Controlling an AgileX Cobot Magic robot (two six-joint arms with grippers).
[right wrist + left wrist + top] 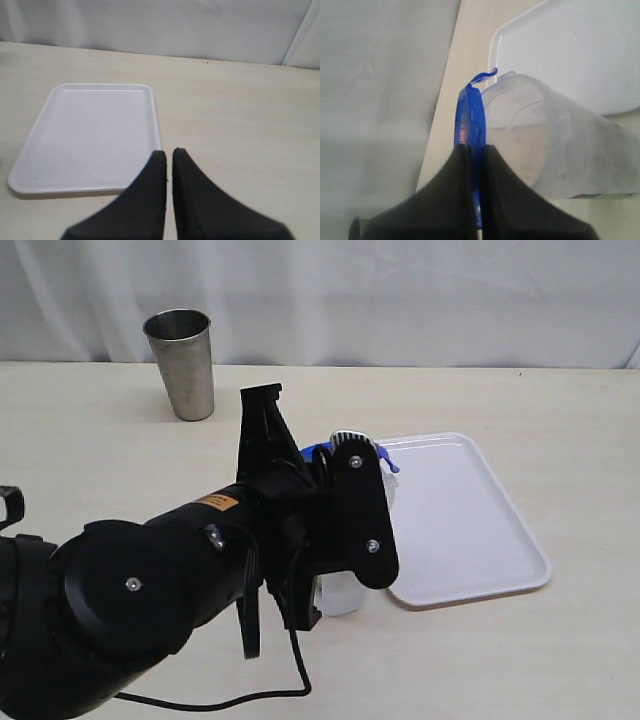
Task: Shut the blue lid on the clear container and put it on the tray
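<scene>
- Black left arm [150, 590] fills the near side of the exterior view and reaches toward 1 o'clock.
- Closed left fingers [469, 152] pinch the edge of the blue lid [470, 107], which the left wrist view shows edge-on.
- The blue lid is held above the open mouth of the clear container [560, 145]. One flap sticks out. It is not snapped shut.
- The clear container stands on the tabletop [520, 660], mostly hidden behind the arm. It is just beside the near-left corner of the tray [460, 520], not on it.
- The tray lies flat at 3 o'clock from the container.
- Closed right fingers [162, 165], tips pressed together, hover over the tabletop near the tray. They are out of the exterior view.
- Grey steel cup [183, 363] stands upright at 11 o'clock from the container, well apart.
- White curtain [400, 290] hangs behind the far edge.
</scene>
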